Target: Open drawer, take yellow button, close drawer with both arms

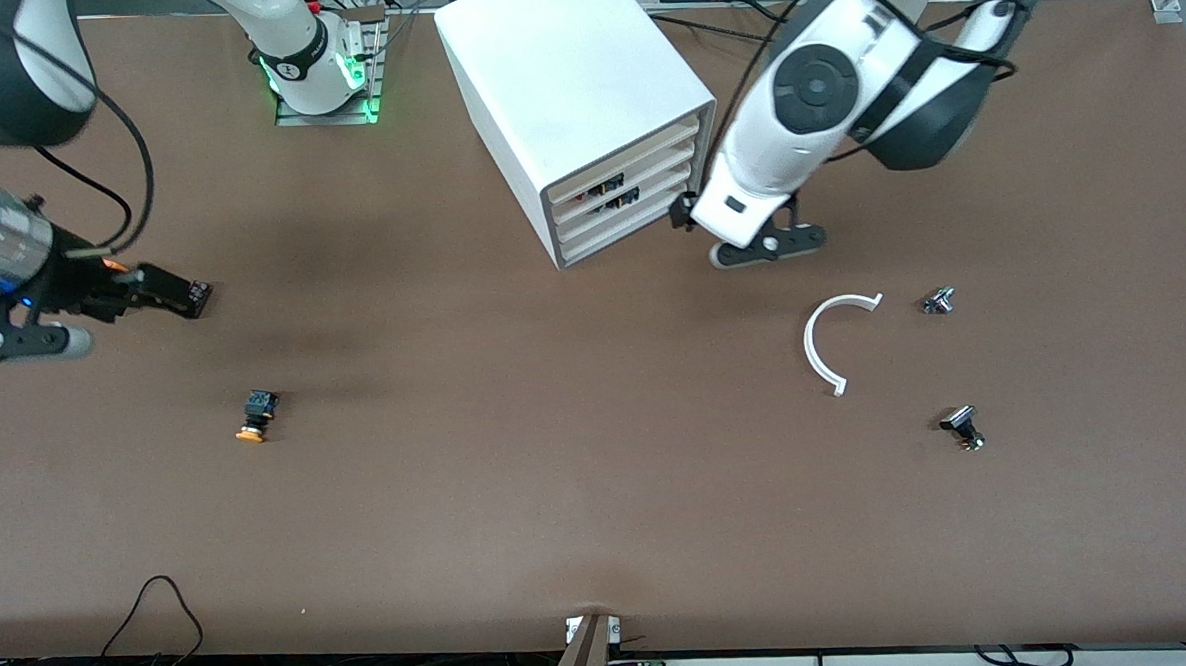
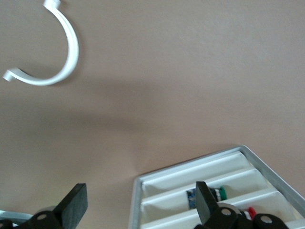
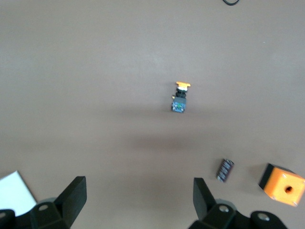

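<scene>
brown table (image 1: 600, 493) carries cabinet (image 1: 562, 84), button (image 1: 254, 416), white arc (image 1: 829, 343).

Button (image 1: 254, 417) lies alone on bare table (image 1: 559, 475), open all round, no clutter touching it. Right gripper (image 3: 138, 198), fingers spread, hangs over the right arm's end of the table; orange cube (image 3: 281, 184) and small black part (image 3: 225, 170) lie under it, well apart from the button. Cabinet (image 1: 568, 94) blocks the table's middle near the bases. Left gripper (image 2: 138, 200), fingers spread, crowds the cabinet's front corner by the top drawer (image 1: 626, 167). White curved strip (image 1: 828, 338) and two small metal parts (image 1: 938, 301) (image 1: 962, 427) litter the left arm's end.
</scene>
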Action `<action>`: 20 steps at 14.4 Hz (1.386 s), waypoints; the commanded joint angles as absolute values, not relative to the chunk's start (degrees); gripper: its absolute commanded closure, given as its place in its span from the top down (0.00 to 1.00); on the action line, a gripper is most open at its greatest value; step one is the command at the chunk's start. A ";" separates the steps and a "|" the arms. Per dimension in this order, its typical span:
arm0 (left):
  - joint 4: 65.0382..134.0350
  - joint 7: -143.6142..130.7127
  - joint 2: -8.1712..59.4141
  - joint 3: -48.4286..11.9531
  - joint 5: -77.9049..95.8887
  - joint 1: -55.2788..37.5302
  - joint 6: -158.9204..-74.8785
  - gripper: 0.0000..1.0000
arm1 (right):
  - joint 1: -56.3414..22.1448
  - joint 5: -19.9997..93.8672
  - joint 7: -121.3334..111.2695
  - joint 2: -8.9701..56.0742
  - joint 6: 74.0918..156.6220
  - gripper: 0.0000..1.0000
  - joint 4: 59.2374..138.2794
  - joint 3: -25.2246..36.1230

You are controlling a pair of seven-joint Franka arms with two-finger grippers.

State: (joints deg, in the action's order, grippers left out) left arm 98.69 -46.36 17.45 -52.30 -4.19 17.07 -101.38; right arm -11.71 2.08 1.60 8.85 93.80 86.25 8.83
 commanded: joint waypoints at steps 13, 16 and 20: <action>83.76 -6.62 12.85 -42.59 -4.66 26.59 -87.01 1.00 | -11.95 -0.79 10.64 -11.58 88.39 0.99 97.18 7.47; 84.28 -0.72 9.68 -27.82 -3.78 15.94 -87.54 1.00 | -11.87 -0.88 10.72 -12.92 91.05 0.99 100.11 7.82; 91.55 0.61 2.66 -11.56 -0.81 4.68 -88.42 1.00 | -11.34 -0.88 10.55 -12.31 90.71 0.99 99.40 7.91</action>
